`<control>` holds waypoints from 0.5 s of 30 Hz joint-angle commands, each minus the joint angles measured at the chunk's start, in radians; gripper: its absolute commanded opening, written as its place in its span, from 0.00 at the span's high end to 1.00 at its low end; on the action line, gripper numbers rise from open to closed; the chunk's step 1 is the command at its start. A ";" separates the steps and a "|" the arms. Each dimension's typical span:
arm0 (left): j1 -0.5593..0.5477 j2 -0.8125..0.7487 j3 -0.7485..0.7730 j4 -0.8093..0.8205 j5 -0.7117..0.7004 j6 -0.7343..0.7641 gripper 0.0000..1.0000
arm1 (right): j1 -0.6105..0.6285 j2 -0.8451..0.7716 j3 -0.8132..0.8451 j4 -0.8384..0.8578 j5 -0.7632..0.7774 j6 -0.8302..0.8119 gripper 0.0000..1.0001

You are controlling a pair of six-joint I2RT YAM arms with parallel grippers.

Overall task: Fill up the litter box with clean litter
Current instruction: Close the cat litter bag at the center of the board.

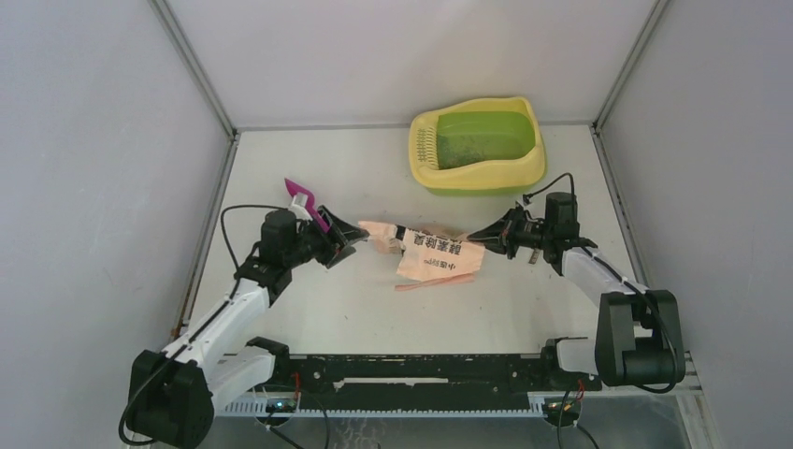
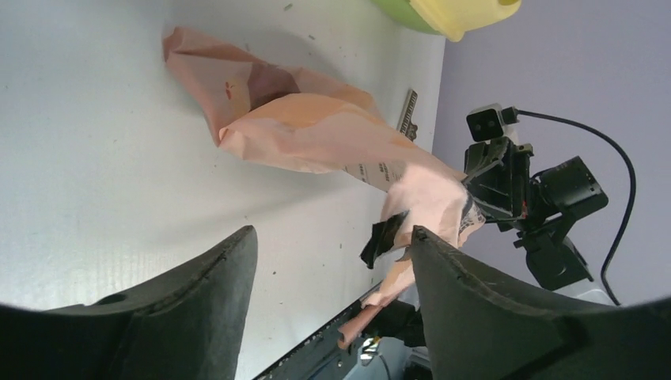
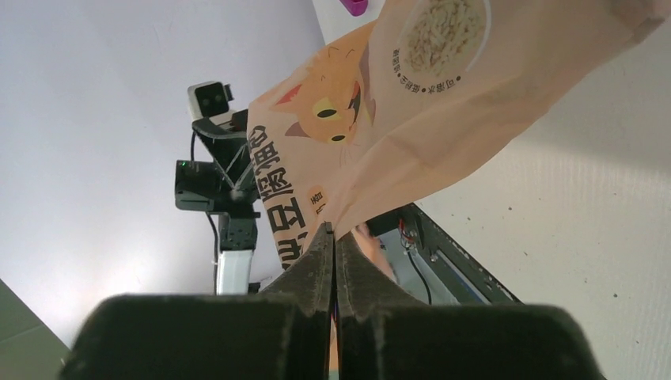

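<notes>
Right pincer (image 3: pixel 331 233): pinches the bag (image 3: pixel 411 103), fingers pressed flat together on a thin edge of peach-pink paper at its right-hand end, and holds that end raised off the tabletop (image 1: pixel 327 309).

Left pincer (image 2: pixel 332 231): stands spread at the bag's left-hand end, close to the crumpled paper there but gripping nothing, with some of the paper showing between the fingers in the wrist view.

Bag itself: stretches between the two pincers across the middle of the tabletop, creased and slack, and shows a cartoon cat and dark lettering on the printed face.

Magenta scoop (image 1: pixel 307 204): sits just past the bag's left end, close beside the left wrist. Cannot tell whether resting on the tabletop or leaning on the arm.

Litter box (image 1: pixel 479 180): stands well beyond the bag, farther back and a little to the right, apart from it, slotted grille on the left-hand end, pale yellow rim around a lime-green basin.

Litter (image 1: pixel 463 150): shows as dark speckling on the basin floor, plus stray specks on the tabletop near the bag.
</notes>
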 commanded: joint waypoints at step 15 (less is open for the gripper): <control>0.044 0.068 -0.077 0.293 0.082 -0.314 0.00 | -0.020 0.011 -0.013 0.058 -0.073 -0.069 1.00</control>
